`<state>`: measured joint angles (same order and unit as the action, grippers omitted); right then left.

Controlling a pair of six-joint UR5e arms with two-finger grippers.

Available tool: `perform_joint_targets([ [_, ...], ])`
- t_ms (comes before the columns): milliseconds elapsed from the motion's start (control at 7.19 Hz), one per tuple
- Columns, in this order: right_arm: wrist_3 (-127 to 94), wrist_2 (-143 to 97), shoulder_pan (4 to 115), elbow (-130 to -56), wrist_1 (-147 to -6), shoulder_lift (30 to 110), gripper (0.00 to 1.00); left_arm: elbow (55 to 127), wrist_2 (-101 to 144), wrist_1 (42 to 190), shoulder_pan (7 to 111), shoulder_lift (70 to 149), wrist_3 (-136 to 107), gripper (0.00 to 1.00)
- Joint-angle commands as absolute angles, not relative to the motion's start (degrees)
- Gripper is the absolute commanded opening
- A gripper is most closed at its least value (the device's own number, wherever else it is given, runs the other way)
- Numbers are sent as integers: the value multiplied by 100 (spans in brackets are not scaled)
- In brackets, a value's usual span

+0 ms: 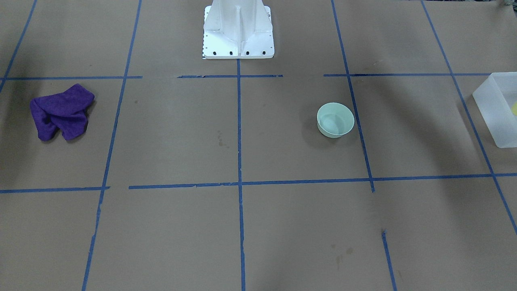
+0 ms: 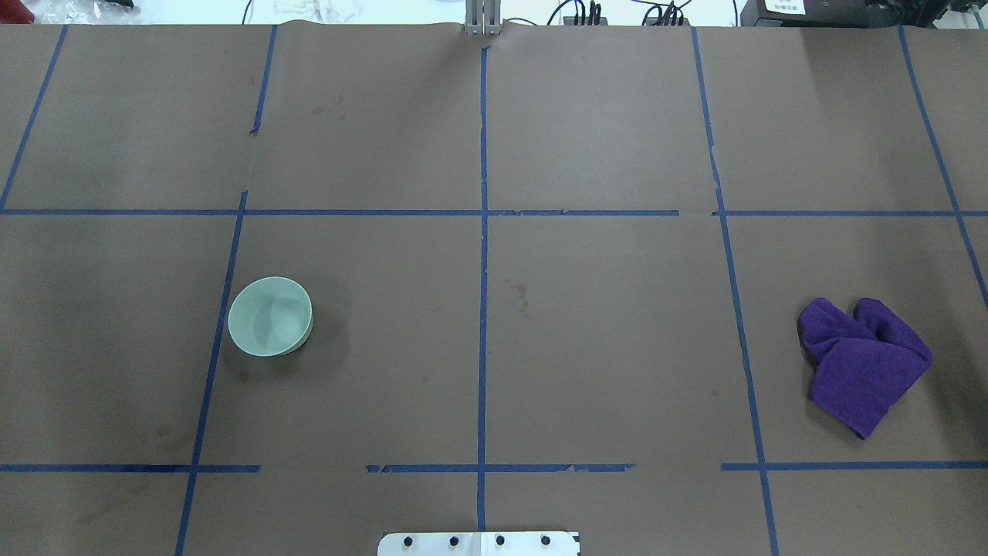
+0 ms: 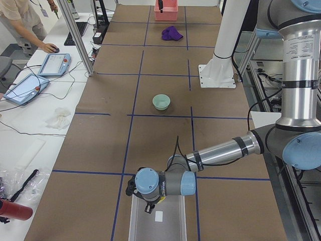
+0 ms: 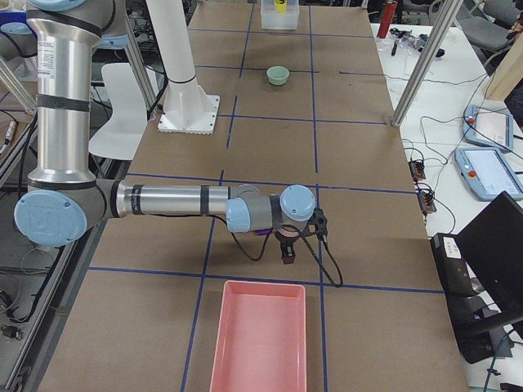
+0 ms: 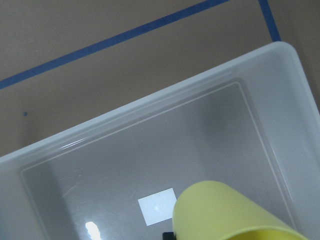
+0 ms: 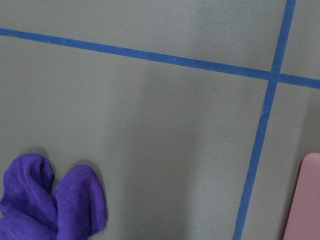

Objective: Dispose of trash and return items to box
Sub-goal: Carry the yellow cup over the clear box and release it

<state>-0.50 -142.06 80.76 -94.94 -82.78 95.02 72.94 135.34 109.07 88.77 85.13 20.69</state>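
Brown-papered desk (image 2: pixel 602 347) bore a probably light, stiff bowl (image 2: pixel 270 316), best pinched at its rim; left claw (image 3: pixel 149 207), right claw (image 4: pixel 288 255): openness untellable.

From my screens, the table (image 2: pixel 602 324) is covered in brown paper and marked into squares by blue tape lines (image 2: pixel 483 309). I can see a crumpled purple cloth (image 2: pixel 861 363) lying inside one square toward the table's right end. A pink tray (image 4: pixel 260 343) sits near it at that end, with a tape line between them. A few small dark stains (image 2: pixel 521 293) spot the paper by the centre line. On the white side bench (image 3: pixel 30 140) sit a tablet (image 3: pixel 54 64) and a second tablet (image 3: pixel 22 89), and a person (image 3: pixel 20 20) leans over it
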Motion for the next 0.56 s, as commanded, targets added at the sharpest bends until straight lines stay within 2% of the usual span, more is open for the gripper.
perform_joint_targets([
  [0,-53,-14212,8007,-9501,-8279,9492,100,7059,13526,11118,8666,8517,1872,7],
  [139,-122,-14203,7885,-9510,-8271,9475,100,7058,13518,11118,8666,8517,1872,39],
  [278,-515,-14203,7727,-9588,-8253,9475,100,7101,13518,11118,8657,8569,1881,57],
  [417,-1215,-14203,7491,-9885,-8253,9475,100,7389,13509,11075,8666,8587,1855,69],
])
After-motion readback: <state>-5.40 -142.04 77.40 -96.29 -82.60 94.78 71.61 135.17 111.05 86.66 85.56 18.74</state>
